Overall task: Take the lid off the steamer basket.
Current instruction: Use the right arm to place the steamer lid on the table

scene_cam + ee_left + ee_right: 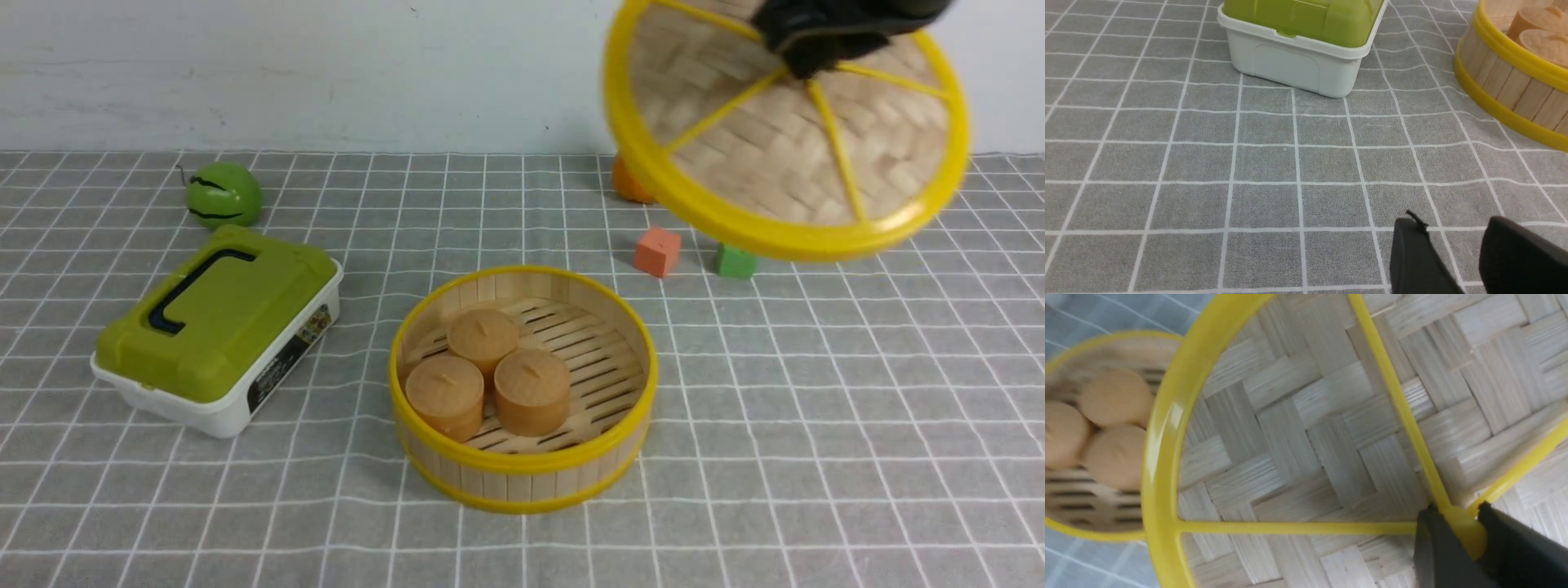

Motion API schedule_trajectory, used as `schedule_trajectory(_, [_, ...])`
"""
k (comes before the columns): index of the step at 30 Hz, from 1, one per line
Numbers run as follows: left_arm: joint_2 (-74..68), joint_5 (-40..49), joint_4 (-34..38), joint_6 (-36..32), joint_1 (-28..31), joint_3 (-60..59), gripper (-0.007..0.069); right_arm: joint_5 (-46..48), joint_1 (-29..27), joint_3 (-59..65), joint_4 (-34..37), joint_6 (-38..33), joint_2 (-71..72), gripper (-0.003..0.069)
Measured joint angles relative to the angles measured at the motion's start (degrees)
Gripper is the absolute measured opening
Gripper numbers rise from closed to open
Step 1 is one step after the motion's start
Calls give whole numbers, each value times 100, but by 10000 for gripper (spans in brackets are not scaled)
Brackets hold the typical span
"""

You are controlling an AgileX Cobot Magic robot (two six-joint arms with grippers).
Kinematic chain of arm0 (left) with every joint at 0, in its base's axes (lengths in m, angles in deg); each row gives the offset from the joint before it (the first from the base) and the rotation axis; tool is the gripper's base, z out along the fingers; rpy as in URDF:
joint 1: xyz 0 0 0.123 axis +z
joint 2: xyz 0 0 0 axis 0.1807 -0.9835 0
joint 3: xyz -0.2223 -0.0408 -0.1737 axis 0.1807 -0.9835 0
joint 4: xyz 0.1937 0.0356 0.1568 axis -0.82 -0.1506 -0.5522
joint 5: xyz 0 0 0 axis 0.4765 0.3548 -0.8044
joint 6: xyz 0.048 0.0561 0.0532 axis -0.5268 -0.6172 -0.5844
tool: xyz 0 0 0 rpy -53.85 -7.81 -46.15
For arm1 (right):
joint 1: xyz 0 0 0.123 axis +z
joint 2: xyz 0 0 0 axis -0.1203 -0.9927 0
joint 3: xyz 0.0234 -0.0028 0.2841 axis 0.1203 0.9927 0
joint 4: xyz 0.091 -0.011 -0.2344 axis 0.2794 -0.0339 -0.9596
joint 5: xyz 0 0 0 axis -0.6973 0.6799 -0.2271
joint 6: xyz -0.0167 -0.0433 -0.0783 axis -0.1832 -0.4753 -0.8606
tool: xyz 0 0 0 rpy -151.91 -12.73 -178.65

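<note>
The large flat round lid of woven pale bamboo with a yellow plastic rim and yellow spokes (775, 155) hangs in the air at the upper right of the front view. It is tilted, with its spoked face toward the camera, and is well apart from the basket. The black right claw (808, 59) pinches the lid's yellow centre knob; the right wrist view shows a black finger (1433, 551) pressed on each side of it.

The round shallow steamer basket with a pale bamboo-slat wall and yellow rims (522, 482) stands uncovered at the lower centre of the front view on the grey checked cloth (816, 425). Three tan cylindrical buns (486, 336) sit clustered on its slatted floor.

At the left lies a white rectangular box with an olive-green lid (216, 322), with a green striped ball (223, 194) behind it. An orange cube (657, 251) and a green cube (736, 261) sit below the raised lid.

The left claw (1461, 261) is low over the cloth, its black fingers spread with nothing between them.
</note>
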Motion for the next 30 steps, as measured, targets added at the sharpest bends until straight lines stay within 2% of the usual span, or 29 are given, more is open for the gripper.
schedule_trajectory(1, [0, 0, 6, 0, 0, 0, 239, 6, -225, 386, -19, -18, 142, 83])
schedule_trajectory(2, [0, 0, 6, 0, 0, 0, 239, 6, -225, 386, -19, -17, 174, 83])
schedule_trajectory(3, [0, 0, 12, 0, 0, 0, 239, -66, -631, 1158, -4, -24, 414, 83])
schedule_trajectory(5, [0, 0, 25, 0, 0, 0, 239, -341, -937, 1840, 155, -30, 498, 83])
schedule_trajectory(13, [0, 0, 29, 0, 0, 0, 239, -1903, -1170, 3377, 628, -53, -32, 83])
schedule_trajectory(20, [0, 0, 29, 0, 0, 0, 239, -2788, -1181, 3479, 698, -55, -1030, 83])
schedule_trajectory(26, [0, 0, 29, 0, 0, 0, 239, -2990, -1181, 3479, 908, -55, -1452, 83])
schedule_trajectory(30, [0, 0, 29, 0, 0, 0, 239, -3013, -1182, 3479, 1011, -55, -1465, 150])
